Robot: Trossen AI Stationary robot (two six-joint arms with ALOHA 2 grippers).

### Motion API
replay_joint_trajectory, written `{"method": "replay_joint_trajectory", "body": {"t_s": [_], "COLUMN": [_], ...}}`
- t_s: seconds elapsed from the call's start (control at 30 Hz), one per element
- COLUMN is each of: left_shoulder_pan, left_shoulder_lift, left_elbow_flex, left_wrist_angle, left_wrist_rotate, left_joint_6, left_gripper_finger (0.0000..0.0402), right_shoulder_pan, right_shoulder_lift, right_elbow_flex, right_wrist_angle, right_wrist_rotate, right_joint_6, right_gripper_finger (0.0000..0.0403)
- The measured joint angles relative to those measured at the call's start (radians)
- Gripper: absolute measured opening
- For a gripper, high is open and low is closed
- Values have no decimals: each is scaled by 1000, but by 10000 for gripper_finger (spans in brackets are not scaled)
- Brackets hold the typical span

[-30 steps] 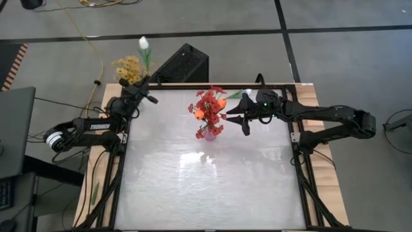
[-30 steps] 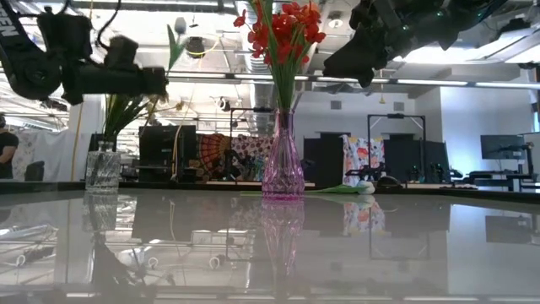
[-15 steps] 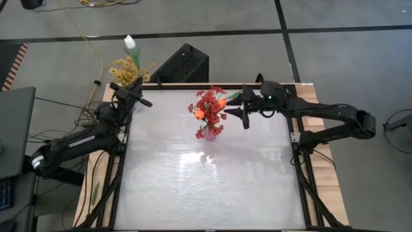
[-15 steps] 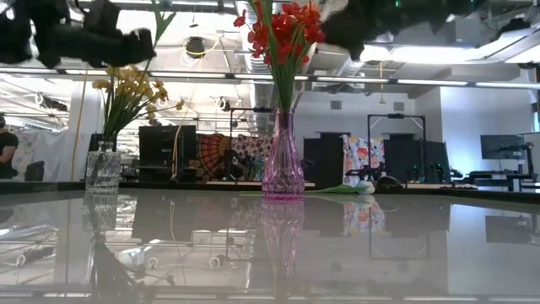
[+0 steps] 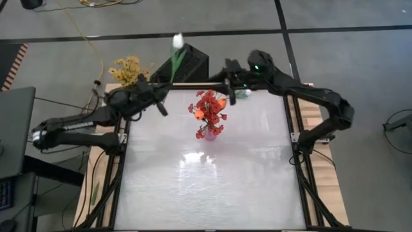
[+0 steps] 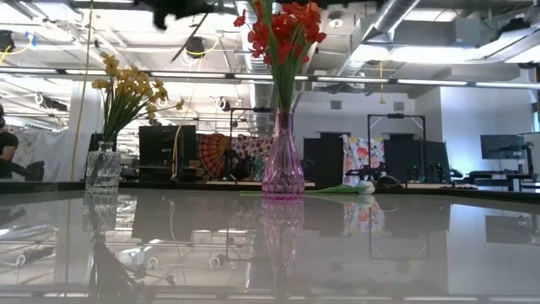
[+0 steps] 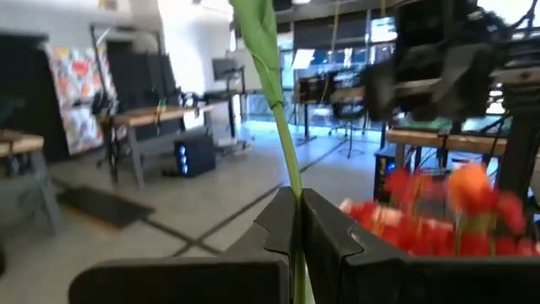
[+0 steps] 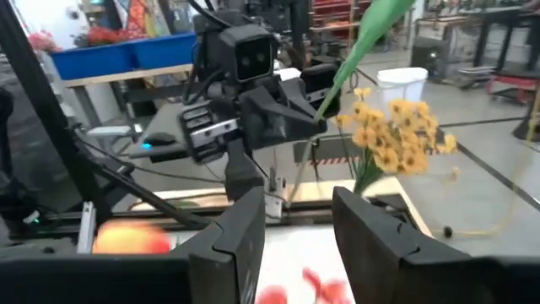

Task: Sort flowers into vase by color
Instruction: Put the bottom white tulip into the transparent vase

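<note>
A: In the high view, what do we see the left gripper [image 5: 159, 103] doing?

B: We see it at the table's [image 5: 206, 187] ten o'clock corner, fingers clamped on the green stem of a white flower [image 5: 178, 42]. The stem slants up toward one o'clock, the bud lying past the table's far edge. The left wrist view confirms it: the two dark fingers [image 7: 270, 232] are pressed together on the stem [image 7: 278, 93].

A: And the right gripper [image 5: 229, 72]?

B: We place it at the table's twelve o'clock edge, pointing toward nine o'clock. In the right wrist view its fingers [image 8: 236, 232] stand apart with nothing between them, facing the left gripper and the stem it holds.

A: Where are the other flowers?

B: The red flowers [image 5: 209, 108], with two orange blooms [image 5: 221, 103], stand in a pink vase [image 6: 283, 165] toward twelve o'clock of the table's middle. The yellow flowers [image 6: 126, 89] stand in a clear vase [image 6: 103, 169] at the ten o'clock corner. In the low view a second white flower [image 6: 350, 188] lies flat on the table, at three o'clock of the pink vase.
</note>
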Motion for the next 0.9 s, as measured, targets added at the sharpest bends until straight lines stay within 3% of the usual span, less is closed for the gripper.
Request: {"method": "replay_joint_trajectory", "body": {"t_s": [0.17, 0.3, 0.9], "left_shoulder_pan": [-16, -15, -18], "left_shoulder_lift": [143, 221, 274], "left_elbow_flex": [205, 299, 307], "left_wrist_angle": [0, -35, -62], "left_wrist_rotate": [51, 92, 146], "left_joint_6": [75, 82, 24], "left_gripper_finger": [0, 0, 0], "right_shoulder_pan": [-12, -9, -5], "right_shoulder_lift": [132, 199, 218], "right_elbow_flex": [198, 290, 322], "right_wrist_angle": [-98, -90, -28], "right_wrist_rotate": [-94, -127, -142], "right_joint_6": [-8, -14, -9], "right_gripper_finger": [164, 164, 164]}}
